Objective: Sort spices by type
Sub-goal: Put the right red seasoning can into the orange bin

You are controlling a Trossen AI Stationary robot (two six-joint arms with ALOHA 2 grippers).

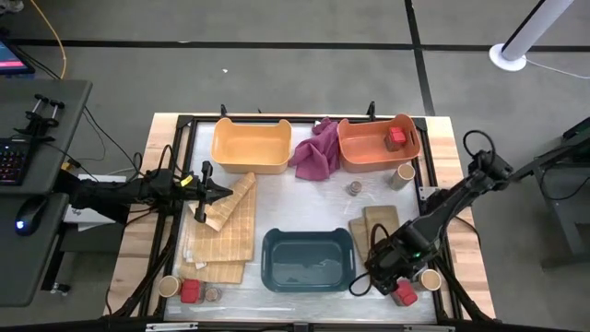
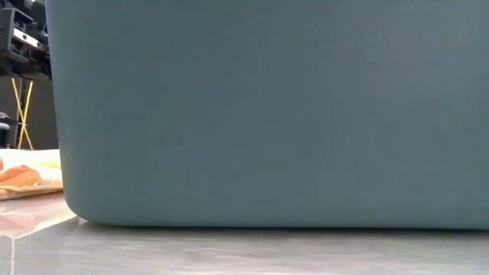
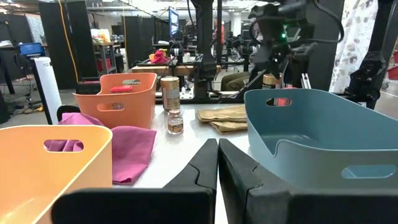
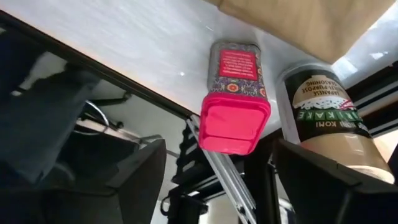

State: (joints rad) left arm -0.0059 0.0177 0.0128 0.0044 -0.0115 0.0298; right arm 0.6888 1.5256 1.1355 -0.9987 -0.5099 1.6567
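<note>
My right gripper (image 4: 217, 180) hangs over the near right corner of the table, fingers spread wide and gripping nothing, with a red tin (image 4: 233, 93) between them and a tan cylinder (image 4: 333, 124) just beside it. I judge I am lined up to take the tin, since another red tin (image 1: 396, 136) already sits in the coral bin (image 1: 348, 148) at the far right, which looks like the bin for that kind. The teal bin (image 1: 273, 267) and the yellow bin (image 1: 226, 152) hold no spices that I can see. The cylinder's label reads "FURIKAKE" and what seems to be "Japanese multi-purpose seasoning"; the tin's print is too small to read.

My left gripper (image 3: 217, 163) waits clenched and empty above the tan cloths (image 1: 226, 231) on the left. Still unsorted: a jar (image 1: 353, 188) and a cylinder (image 1: 403, 174) near the coral bin, and three containers (image 1: 189, 290) at the near left corner.
</note>
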